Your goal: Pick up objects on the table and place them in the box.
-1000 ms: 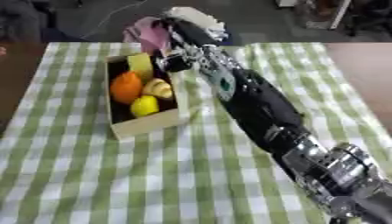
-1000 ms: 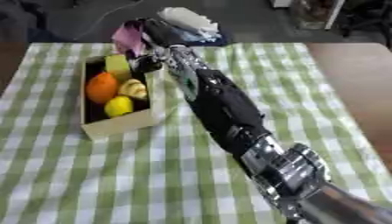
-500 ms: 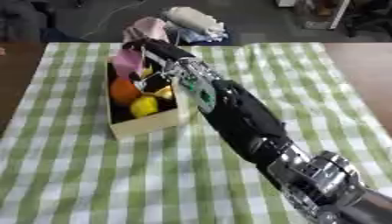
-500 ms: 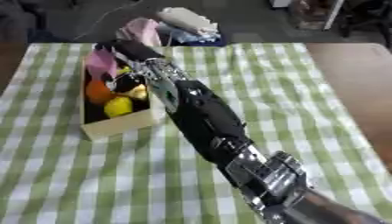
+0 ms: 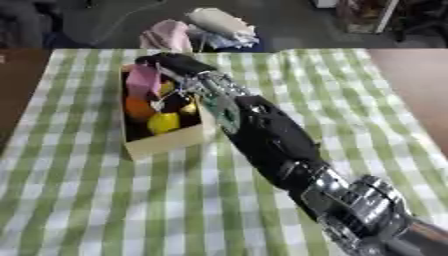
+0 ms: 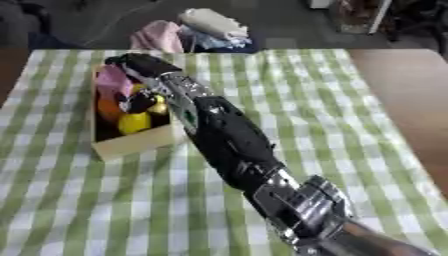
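A light wooden box [image 5: 168, 143] stands on the green checked cloth at the left. Inside lie an orange [image 5: 137, 108], a yellow lemon-like fruit [image 5: 164, 123] and a small yellow and dark piece [image 5: 186, 106]. My right arm stretches from the lower right across the cloth. Its black hand [image 5: 178, 64] hovers over the box's far end, fingers curled on a pink object [image 5: 142, 80] that hangs down into the box. The left hand shows in neither view.
Beyond the table's far edge lies a heap of pink [image 5: 164, 36] and white cloth [image 5: 216, 22]. Bare brown tabletop [image 5: 413, 75] shows at the right. Open checked cloth [image 5: 131, 200] lies in front of the box.
The right hand has swung left from the box's right wall to above its far end, and the pink object now hangs inside the box. The camera has not shifted.
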